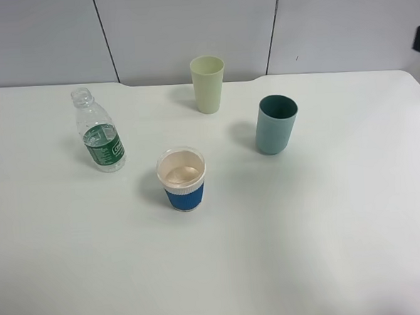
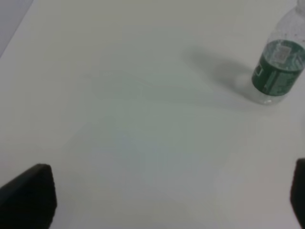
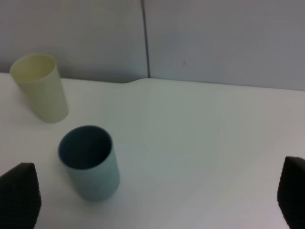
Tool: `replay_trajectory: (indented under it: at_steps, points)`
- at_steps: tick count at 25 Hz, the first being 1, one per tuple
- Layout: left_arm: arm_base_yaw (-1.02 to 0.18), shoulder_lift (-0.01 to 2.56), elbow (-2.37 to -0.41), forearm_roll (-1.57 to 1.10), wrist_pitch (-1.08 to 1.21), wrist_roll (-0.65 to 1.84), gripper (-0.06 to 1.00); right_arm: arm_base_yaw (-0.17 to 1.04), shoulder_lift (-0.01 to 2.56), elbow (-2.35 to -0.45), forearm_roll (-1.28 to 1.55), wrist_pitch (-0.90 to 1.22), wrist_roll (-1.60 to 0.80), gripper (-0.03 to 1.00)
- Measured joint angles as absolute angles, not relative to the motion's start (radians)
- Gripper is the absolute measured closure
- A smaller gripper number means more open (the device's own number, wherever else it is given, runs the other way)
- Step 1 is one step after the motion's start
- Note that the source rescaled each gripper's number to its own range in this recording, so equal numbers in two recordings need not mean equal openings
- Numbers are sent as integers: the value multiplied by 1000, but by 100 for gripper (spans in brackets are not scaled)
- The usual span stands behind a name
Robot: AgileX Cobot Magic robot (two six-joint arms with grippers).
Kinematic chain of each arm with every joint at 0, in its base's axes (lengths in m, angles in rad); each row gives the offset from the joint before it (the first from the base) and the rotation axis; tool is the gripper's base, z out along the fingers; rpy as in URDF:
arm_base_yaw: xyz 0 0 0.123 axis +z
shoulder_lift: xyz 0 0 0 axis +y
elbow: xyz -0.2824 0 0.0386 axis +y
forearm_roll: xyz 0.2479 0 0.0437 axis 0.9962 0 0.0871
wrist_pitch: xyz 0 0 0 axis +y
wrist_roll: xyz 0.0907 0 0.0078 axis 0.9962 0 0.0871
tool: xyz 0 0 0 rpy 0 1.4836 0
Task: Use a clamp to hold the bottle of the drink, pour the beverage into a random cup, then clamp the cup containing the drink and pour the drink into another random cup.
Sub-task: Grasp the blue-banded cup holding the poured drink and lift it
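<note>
Left tool [image 2: 164,200] has its jaws spread wide, pinching nothing; the bottle [image 2: 276,67] stands upright and uncapped ahead of it, off toward one jaw, well apart. Right tool [image 3: 156,200] is likewise spread and empty; the teal cup [image 3: 90,162] stands near ahead of it, toward one jaw; the green cup [image 3: 40,88] stands beyond that, farther from the tool. The blue cup [image 1: 182,179] stands upright on the tabletop [image 1: 308,251], between bottle and teal cup.
</note>
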State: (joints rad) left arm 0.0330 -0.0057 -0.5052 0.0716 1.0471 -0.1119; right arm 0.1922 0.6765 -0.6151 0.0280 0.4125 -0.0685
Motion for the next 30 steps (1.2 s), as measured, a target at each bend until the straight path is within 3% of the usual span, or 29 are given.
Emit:
replay_trajectory:
  at_steps: [18,30]
  points:
    - [33,-6,-505,72,1047,-112,-6,684,1057,-616,-46,229,-42,-3]
    - [33,-6,-505,72,1047,-112,-6,842,1127,-577,-73,221,-41,-3]
